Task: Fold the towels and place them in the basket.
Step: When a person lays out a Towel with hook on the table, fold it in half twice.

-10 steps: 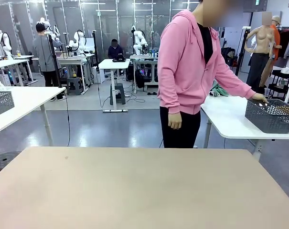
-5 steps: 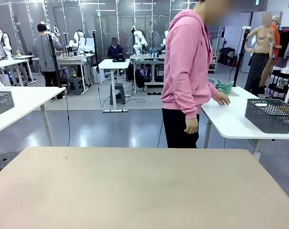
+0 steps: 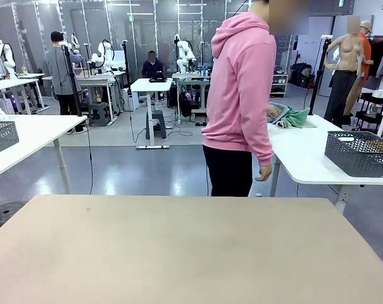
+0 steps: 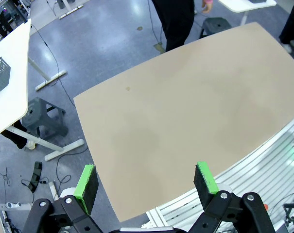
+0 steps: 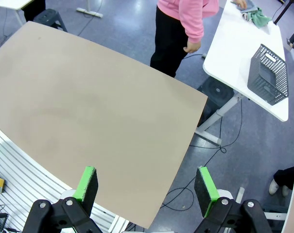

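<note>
Across your tan work table point(image 3: 178, 253), at its far side, a person point(image 3: 242, 95) in a pink hooded top and black trousers stands turned toward a white side table point(image 3: 305, 158) on the robot's right. The towels point(image 3: 291, 116) lie bunched on that side table's far end, showing blue-grey and green cloth, and the person's one hand point(image 3: 273, 114) rests on them; the other hand point(image 3: 264, 172) hangs beside the table edge. The basket point(image 3: 359, 154), dark grey mesh, sits on the same white table nearer its right end, well apart from the towels and upright. Your left gripper point(image 4: 146, 178) hangs high over the near edge of the tan table with its green-padded fingers spread wide and nothing between them. Your right gripper point(image 5: 146, 183) hangs likewise above the near edge, jaws wide apart and holding nothing; from its wrist view you can see the basket and towels off past the table's corner.
</note>
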`<state>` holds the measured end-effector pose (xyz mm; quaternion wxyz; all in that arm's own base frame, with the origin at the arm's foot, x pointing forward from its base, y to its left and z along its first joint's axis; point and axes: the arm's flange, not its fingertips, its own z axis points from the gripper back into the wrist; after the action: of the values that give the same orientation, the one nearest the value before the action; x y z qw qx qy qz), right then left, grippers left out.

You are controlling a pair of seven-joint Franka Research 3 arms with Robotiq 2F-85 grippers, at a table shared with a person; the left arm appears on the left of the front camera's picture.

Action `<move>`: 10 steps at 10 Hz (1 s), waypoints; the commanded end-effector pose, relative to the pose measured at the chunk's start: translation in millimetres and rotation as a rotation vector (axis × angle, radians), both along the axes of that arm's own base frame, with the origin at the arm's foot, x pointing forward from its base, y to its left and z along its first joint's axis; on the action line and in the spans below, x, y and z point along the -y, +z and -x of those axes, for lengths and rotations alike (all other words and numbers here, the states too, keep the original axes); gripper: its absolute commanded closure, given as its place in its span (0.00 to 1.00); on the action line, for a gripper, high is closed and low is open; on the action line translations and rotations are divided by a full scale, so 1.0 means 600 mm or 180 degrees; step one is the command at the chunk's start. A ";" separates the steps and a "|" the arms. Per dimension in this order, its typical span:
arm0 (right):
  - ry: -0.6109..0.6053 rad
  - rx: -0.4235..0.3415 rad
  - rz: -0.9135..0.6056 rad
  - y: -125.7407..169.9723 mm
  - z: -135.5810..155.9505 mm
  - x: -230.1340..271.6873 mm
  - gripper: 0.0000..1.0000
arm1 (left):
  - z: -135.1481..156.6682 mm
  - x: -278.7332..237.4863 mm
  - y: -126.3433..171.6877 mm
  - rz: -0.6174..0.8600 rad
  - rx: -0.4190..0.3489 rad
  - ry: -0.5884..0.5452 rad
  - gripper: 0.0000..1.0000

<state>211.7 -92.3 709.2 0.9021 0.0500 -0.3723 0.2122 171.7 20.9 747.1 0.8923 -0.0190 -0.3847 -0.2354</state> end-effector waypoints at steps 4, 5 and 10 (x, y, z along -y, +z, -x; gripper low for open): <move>0.0002 -0.0020 0.0000 -0.001 -0.002 0.000 0.00 | 0.005 0.002 0.005 -0.0018 -0.0029 -0.0021 0.00; 0.0002 -0.0020 0.0000 -0.001 -0.002 0.000 0.00 | 0.005 0.002 0.005 -0.0018 -0.0029 -0.0021 0.00; 0.0002 -0.0020 0.0000 -0.001 -0.002 0.000 0.00 | 0.005 0.002 0.005 -0.0018 -0.0029 -0.0021 0.00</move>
<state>211.7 -92.3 709.2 0.9021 0.0500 -0.3723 0.2122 171.7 20.9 747.1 0.8923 -0.0190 -0.3847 -0.2354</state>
